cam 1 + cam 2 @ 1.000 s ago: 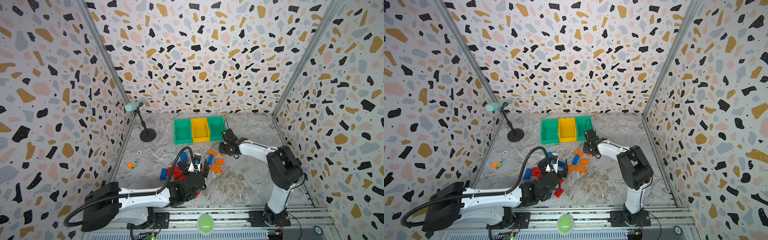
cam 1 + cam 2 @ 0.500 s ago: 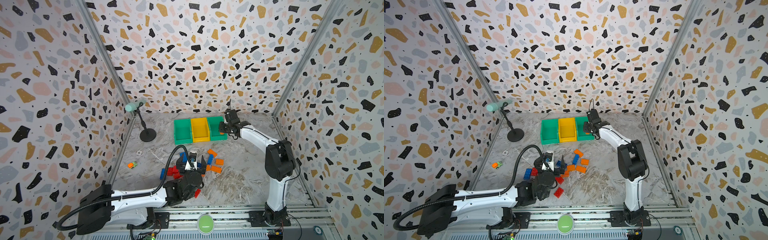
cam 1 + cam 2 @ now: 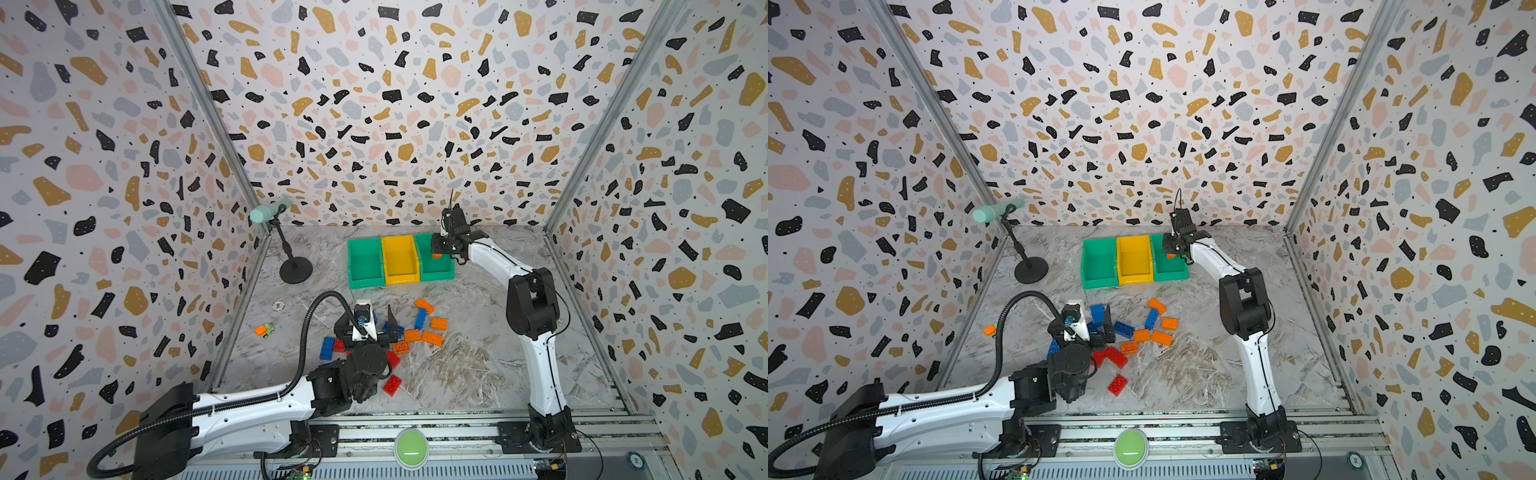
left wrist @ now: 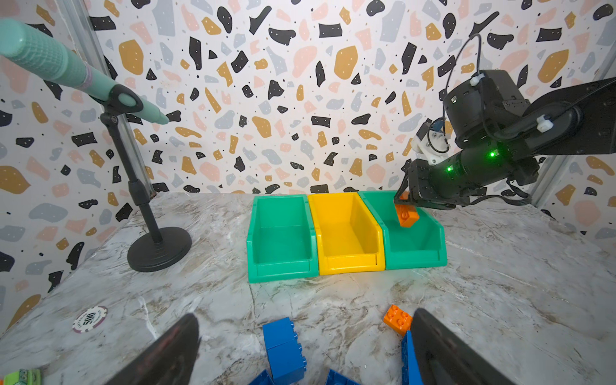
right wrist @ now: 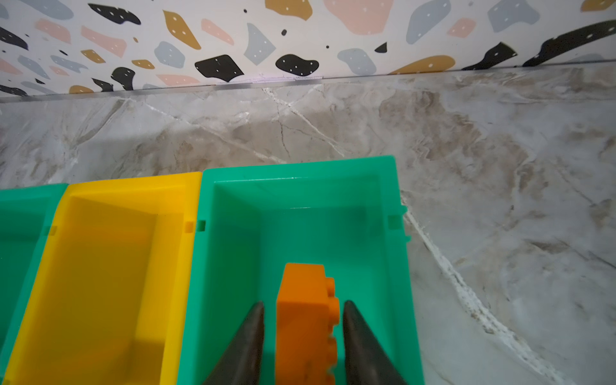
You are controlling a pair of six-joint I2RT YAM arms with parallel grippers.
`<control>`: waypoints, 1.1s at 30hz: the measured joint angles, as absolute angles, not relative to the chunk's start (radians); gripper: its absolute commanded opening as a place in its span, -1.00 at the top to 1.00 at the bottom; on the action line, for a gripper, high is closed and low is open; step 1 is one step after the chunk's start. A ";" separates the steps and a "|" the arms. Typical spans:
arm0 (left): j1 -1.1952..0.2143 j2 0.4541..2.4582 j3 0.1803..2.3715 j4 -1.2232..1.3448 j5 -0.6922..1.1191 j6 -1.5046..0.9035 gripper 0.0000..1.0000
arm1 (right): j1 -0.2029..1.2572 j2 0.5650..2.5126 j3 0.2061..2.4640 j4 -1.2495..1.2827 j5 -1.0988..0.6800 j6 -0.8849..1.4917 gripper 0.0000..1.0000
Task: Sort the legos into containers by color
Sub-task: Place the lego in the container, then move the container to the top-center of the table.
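In both top views the right tool (image 3: 441,248) hangs over the right green container (image 3: 436,272), which touches the yellow container (image 3: 400,266) on the right arm's side. An orange lego (image 3: 436,256) sits just beneath the tool. My worry is that a tumbling brick could bounce over that container's low front lip onto the worktop (image 3: 478,365).

The left tool (image 3: 368,326) is spread wide and holds nothing. It is over the loose legos (image 3: 415,332), well in front of the yellow container. Dropping into so crowded a pile could pinch two colours at once. The yellow container and the left green container (image 3: 365,266) on its other side look empty.

In the left wrist view the orange lego (image 4: 407,215) is tilted, partly below the rim of the right green container (image 4: 413,258) and under the right tool (image 4: 405,200). All three containers show bare floors. The left tool's fingers (image 4: 433,333) stand far apart, with a blue lego (image 4: 283,346) lying between them in this view.

In the right wrist view the right tool (image 5: 303,304) has its jaws parted. A sliver of green shows on the yellow container's side of the orange lego (image 5: 305,316), so I judge it free rather than clamped. A stud snagging a finger could swing it off line. It lies within the outline of the right green container (image 5: 300,213), which holds nothing else. The yellow container (image 5: 110,266) beside it is bare.
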State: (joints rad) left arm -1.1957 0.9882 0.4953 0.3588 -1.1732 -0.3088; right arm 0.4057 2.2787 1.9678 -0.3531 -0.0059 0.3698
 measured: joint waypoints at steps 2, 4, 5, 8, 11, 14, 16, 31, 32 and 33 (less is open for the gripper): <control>-1.192 0.986 0.492 0.358 -1.178 -0.315 -1.00 | 0.406 2.279 1.969 -0.356 -0.012 0.364 -0.21; -1.188 0.987 0.489 0.356 -1.181 -0.320 -1.00 | 0.406 2.279 1.969 -0.356 -0.015 0.360 -0.22; -1.187 0.987 0.488 0.354 -1.183 -0.323 -0.99 | 0.406 2.279 1.969 -0.359 -0.015 0.356 -0.23; -1.184 0.987 0.488 0.351 -1.184 -0.329 -0.99 | 0.406 2.274 1.966 -0.366 -0.002 0.349 -0.34; -1.184 0.987 0.488 0.351 -1.184 -0.330 -0.99 | 0.406 2.244 1.943 -0.376 0.034 0.335 -0.36; -1.184 0.987 0.488 0.352 -1.183 -0.330 -0.99 | 0.397 2.214 1.941 -0.387 0.055 0.326 -0.36; -1.184 0.987 0.488 0.351 -1.183 -0.330 -0.99 | 0.382 2.202 1.941 -0.388 0.054 0.322 -0.36; -1.180 0.989 0.439 0.352 -1.168 -0.361 -1.00 | 0.327 2.255 1.888 -0.386 0.010 0.321 -0.22; -1.180 0.990 0.439 0.352 -1.168 -0.362 -0.99 | 0.327 2.261 1.884 -0.386 0.005 0.320 -0.19; -1.179 0.992 0.440 0.352 -1.168 -0.363 -0.99 | 0.328 2.268 1.882 -0.386 -0.001 0.321 -0.12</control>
State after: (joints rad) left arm -1.1793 0.9924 0.4397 0.3523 -1.1675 -0.3630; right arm 0.3283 2.2681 1.8820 -0.3859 -0.0006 0.3214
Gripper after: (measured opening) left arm 0.997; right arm 0.603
